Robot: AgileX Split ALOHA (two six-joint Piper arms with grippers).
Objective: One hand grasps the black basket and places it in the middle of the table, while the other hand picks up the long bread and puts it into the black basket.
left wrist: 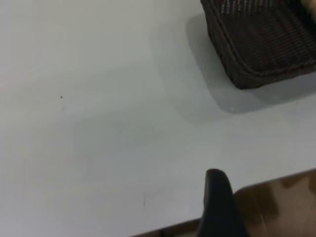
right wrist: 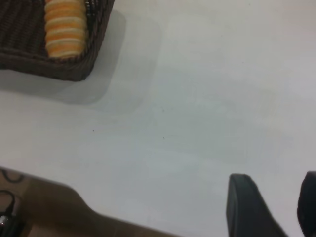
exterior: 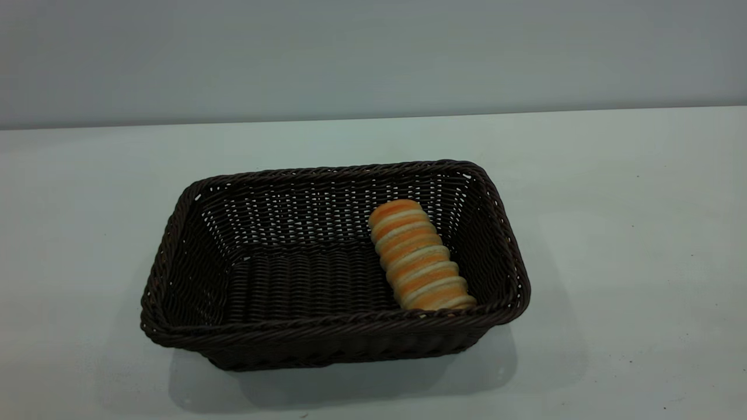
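Resting in the middle of the table (exterior: 613,221), the black basket (exterior: 192,233) holds the long bread (exterior: 420,256), which lies toward its right end, close to the right wall with one tip at the near rim. Bare white tabletop runs around every side of the basket. My right gripper (right wrist: 276,207) sits well apart from it, near the table's edge, fingers spread with tabletop showing between them. My left gripper (left wrist: 219,205) is also back by the table edge, away from the basket's corner; only one finger shows, so I cannot tell its state.
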